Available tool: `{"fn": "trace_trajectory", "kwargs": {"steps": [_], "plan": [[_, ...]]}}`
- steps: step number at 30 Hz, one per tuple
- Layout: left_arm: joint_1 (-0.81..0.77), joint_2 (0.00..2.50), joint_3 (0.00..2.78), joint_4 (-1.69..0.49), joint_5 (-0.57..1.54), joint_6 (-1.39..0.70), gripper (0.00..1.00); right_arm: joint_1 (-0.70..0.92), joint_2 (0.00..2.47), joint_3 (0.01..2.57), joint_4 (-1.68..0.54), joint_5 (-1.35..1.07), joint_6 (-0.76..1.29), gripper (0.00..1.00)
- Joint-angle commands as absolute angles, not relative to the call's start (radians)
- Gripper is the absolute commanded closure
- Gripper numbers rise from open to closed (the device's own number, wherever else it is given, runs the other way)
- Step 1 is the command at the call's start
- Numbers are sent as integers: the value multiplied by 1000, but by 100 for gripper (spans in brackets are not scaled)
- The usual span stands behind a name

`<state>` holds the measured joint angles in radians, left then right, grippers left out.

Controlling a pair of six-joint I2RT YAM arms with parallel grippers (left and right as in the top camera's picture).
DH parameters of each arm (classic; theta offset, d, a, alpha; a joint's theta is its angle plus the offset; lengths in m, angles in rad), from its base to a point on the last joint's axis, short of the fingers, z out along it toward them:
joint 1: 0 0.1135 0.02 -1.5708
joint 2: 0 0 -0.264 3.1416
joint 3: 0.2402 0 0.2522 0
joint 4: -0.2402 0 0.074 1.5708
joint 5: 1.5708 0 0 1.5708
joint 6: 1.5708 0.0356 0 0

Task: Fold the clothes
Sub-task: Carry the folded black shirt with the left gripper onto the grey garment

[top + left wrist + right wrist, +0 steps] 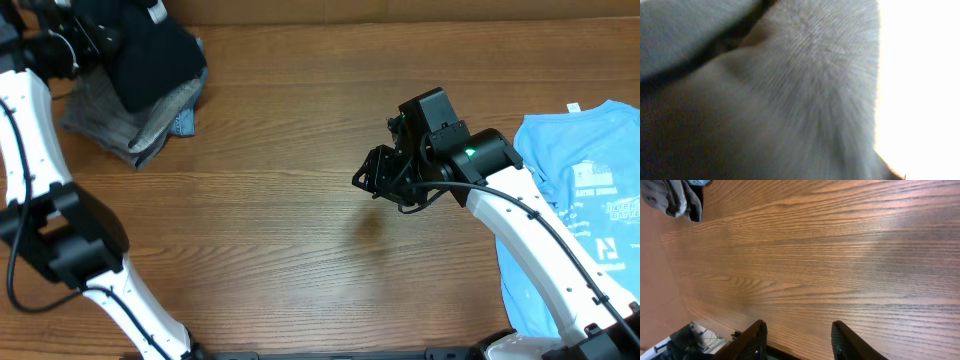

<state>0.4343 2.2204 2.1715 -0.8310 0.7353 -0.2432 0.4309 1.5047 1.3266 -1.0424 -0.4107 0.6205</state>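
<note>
Shirt [600, 140], well apart from spread right fingers [756, 339]

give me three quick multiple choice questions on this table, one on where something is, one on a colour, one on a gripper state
1. Where does the light blue t-shirt lie?
A) at the table's right edge
B) in the top-left corner
C) in the centre

2. What colour is the top garment of the clothes pile?
A) red
B) black
C) yellow

3. The right gripper is:
A) shut on the t-shirt
B) shut on jeans
C) open and empty

Answers:
1 A: the overhead view shows it spread along the right edge.
2 B: a black garment lies on top.
3 C: its fingers stand apart over the bare wooden table.
</note>
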Motion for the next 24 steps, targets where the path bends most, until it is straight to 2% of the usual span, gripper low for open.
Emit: {"fn": "trace_trajectory", "kwargs": {"steps": [1,4,15,20,24], "plan": [[464,2324,2179,-942,670,-319,0,429,1504,1330,-1059,-401,632,55],[533,2324,2182,-1026,594,-351,0,429,1504,1330,-1090,-402,632,55],[856,2129,2244,-1173,621,-400,0,429,1502,1330,-1129,-401,624,55],[881,1992,2244,-1253,744,-221,0,429,1479,1332,-1124,-347,598,56],[810,1824,2244,-1383,744,27,0,432,1379,1367,-1135,-183,593,54]]}}
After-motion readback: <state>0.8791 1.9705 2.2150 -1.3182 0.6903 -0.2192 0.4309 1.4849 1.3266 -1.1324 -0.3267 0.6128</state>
